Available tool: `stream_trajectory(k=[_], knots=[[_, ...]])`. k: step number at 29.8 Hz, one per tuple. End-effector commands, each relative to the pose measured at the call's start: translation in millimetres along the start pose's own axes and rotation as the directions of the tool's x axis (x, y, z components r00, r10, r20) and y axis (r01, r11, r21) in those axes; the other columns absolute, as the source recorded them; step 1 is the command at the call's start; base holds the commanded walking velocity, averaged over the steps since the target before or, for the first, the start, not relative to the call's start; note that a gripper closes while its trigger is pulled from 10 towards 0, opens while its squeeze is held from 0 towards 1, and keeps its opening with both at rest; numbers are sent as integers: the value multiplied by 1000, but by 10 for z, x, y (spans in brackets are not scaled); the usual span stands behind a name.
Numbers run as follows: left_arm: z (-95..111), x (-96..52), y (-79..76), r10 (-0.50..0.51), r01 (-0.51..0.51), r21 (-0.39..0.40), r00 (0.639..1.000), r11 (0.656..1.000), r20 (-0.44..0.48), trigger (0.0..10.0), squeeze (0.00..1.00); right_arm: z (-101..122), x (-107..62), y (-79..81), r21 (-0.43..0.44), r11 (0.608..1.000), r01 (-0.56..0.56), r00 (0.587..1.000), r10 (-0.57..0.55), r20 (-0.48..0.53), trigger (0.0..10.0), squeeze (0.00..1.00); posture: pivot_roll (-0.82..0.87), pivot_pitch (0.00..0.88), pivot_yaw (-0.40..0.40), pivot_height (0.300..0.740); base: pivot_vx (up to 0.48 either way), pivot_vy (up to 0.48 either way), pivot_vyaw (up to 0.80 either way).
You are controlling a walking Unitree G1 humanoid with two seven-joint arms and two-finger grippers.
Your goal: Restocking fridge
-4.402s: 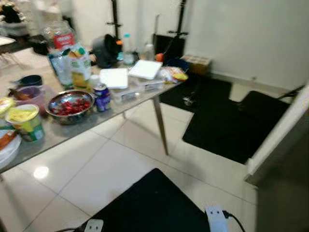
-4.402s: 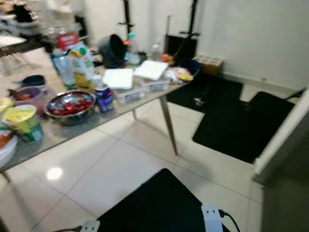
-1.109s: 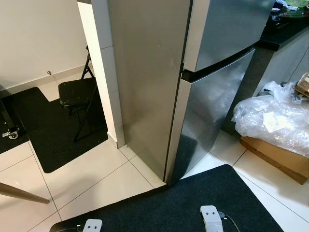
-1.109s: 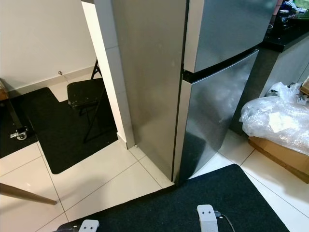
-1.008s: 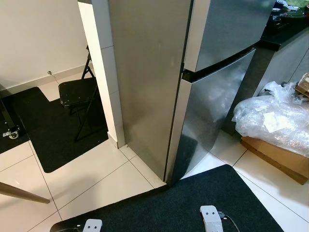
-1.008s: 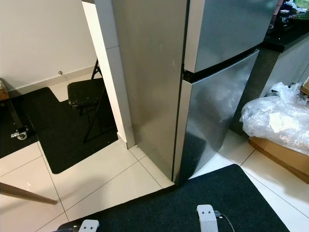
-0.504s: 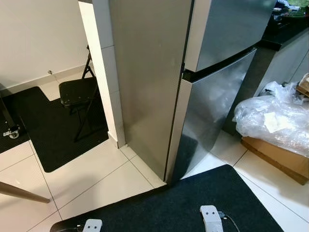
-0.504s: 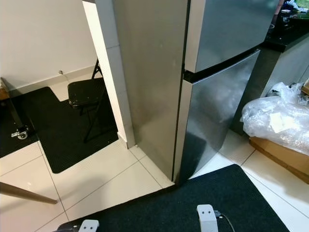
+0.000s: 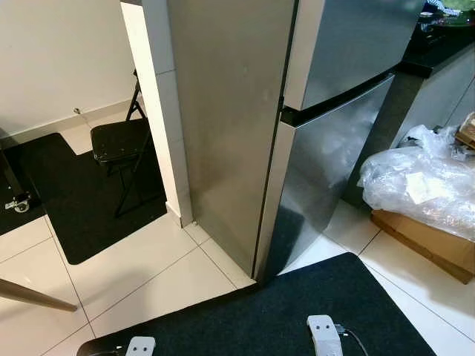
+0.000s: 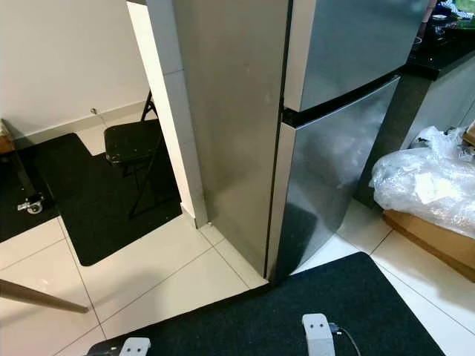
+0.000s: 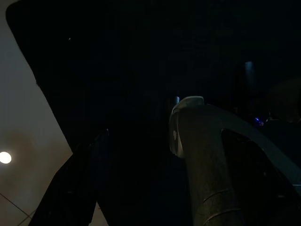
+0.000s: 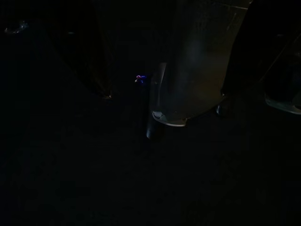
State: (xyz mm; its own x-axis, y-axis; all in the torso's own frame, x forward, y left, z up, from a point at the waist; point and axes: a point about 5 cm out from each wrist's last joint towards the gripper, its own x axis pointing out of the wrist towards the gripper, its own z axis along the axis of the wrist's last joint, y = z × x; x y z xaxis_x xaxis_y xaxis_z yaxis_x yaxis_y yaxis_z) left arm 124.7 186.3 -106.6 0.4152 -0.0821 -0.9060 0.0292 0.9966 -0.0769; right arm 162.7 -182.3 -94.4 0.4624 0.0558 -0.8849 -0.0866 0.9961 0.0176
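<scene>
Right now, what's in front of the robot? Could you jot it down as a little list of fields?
fridge: stainless steel, two doors, both shut
folding chair: black, to the left of the fridge, beside a white pillar
floor mat: dark, at the foot of the fridge
plastic bag: clear, crumpled, on a cardboard box, right of the fridge
arms: hanging idle in shade

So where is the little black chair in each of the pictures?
Left eye view: the black chair stands at the left, behind the white pillar beside the fridge.
Right eye view: the same chair, again left of the pillar.
Left wrist view: too dark to tell.
Right wrist view: too dark to tell.
Shared landmark: the white pillar.
</scene>
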Motion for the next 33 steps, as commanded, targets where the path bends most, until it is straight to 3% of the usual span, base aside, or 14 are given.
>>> stream_trajectory(k=[1, 33], knots=[[-15, -4, 15, 7, -7, -2, 1000, 1000, -5, 10000, 0, -13, 0, 13, -14, 1000, -8, 1000, 8, 1, 10000, 0, -15, 0, 15, 740, 0, 0, 0], [-20, -3, -3, -15, 16, 32, 1000, 999, -15, 10000, 0, -30, -1, 18, 3, 1000, -7, 1000, 7, -3, 10000, 0, -15, 0, 17, 740, 8, 0, 0]])
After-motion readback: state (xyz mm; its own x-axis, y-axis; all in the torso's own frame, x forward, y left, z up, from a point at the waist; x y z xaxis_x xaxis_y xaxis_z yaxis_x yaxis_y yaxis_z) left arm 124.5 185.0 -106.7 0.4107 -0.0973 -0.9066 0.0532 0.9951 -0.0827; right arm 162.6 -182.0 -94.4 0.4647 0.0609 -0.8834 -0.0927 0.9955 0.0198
